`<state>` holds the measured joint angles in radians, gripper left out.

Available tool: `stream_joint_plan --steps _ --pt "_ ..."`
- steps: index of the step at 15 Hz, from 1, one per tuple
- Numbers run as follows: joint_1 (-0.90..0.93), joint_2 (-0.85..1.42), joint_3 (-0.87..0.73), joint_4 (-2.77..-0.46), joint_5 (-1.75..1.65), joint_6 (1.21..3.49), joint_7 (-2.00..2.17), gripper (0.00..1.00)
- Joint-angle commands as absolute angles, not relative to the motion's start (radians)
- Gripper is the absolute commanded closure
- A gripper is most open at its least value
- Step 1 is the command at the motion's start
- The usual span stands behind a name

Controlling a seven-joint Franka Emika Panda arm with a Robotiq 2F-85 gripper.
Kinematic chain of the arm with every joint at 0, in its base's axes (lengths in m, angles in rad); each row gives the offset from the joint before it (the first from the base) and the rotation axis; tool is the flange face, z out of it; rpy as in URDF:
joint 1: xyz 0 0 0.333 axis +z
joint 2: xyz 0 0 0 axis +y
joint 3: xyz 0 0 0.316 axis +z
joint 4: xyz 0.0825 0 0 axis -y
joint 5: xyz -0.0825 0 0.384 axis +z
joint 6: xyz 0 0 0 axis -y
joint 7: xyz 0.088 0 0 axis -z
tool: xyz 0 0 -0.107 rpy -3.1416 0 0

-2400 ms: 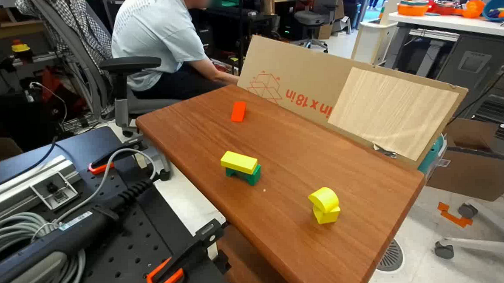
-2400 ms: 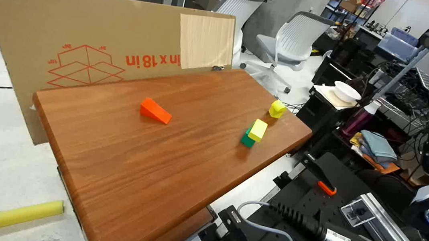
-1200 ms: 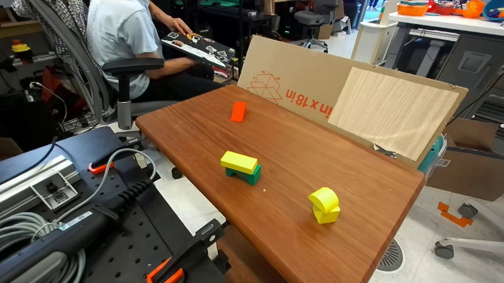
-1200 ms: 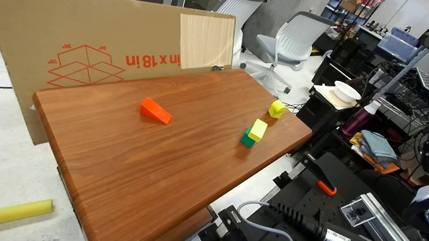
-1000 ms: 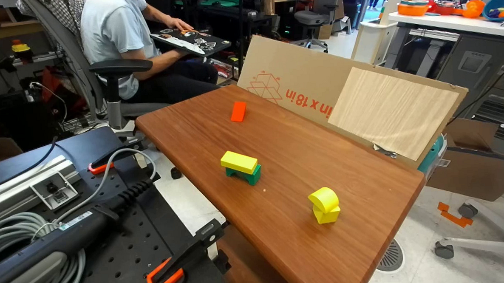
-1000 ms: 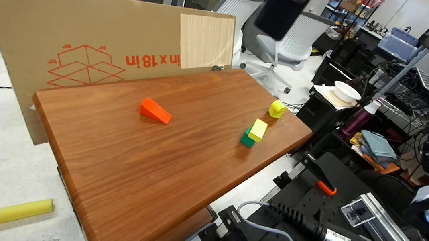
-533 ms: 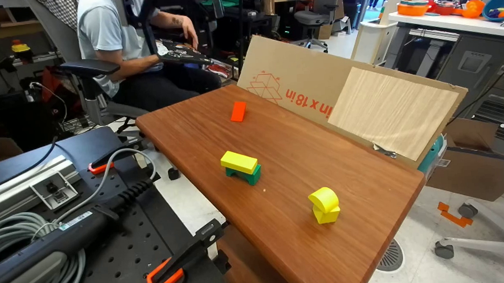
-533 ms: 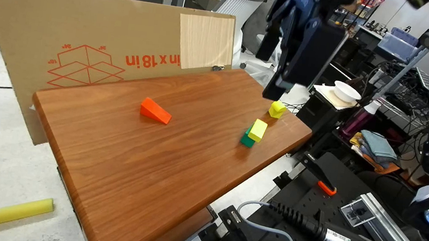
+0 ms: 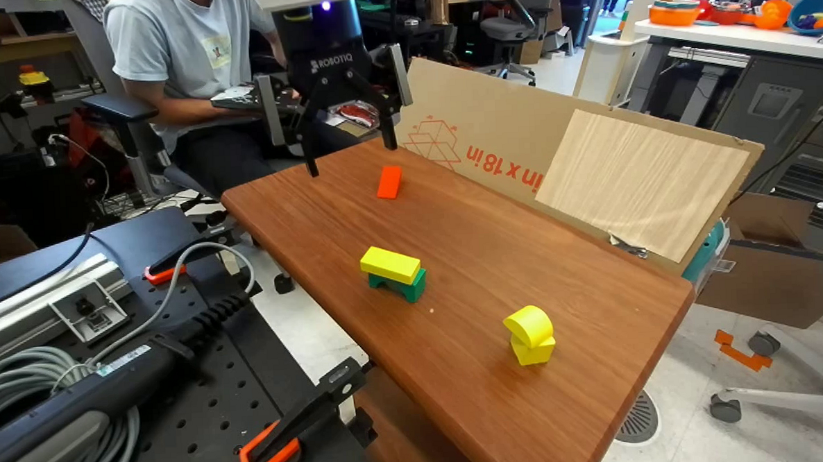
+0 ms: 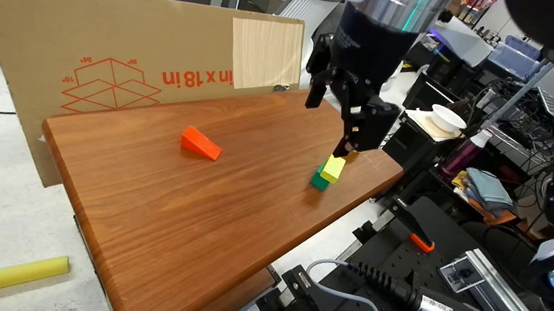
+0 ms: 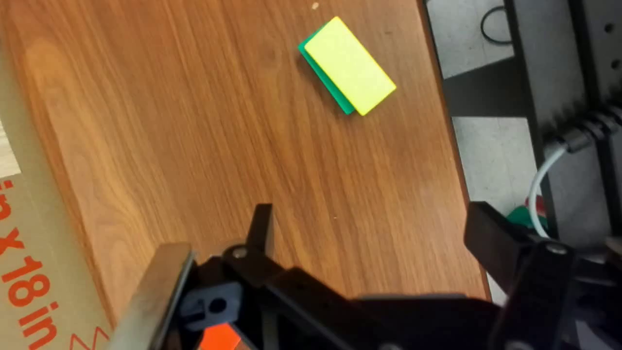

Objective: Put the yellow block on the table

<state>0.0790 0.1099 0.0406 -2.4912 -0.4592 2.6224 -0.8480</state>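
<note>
The gripper (image 9: 351, 158) had come down lower over the table (image 9: 468, 256) than half a second before, and the seated person (image 9: 185, 53) had turned further round. The gripper was released, its two fingers (image 11: 495, 248) spread wide with bare wood showing between them in the wrist view. The yellow block (image 11: 350, 65) lay on top of the green block (image 9: 414, 288), slightly offset, so that a green strip showed along one long side; the green block stood on the table. In the wrist view the fingers were apart from both. An orange-red wedge (image 10: 200, 142) lay toward one end of the table, while a half-round yellow block (image 9: 530, 325) sat on a chunkier yellow block (image 9: 533, 354) toward the opposite end. A cardboard sheet (image 10: 129, 29) stood along one long edge.
</note>
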Motion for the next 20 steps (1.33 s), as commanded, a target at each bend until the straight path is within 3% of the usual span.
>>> stream_joint_plan --steps 1,20 --pt "0.052 0.187 0.027 -2.453 -0.59 2.708 -0.939 0.0" --pt "-0.046 0.337 -0.027 -2.43 -0.701 2.792 -1.192 0.0"
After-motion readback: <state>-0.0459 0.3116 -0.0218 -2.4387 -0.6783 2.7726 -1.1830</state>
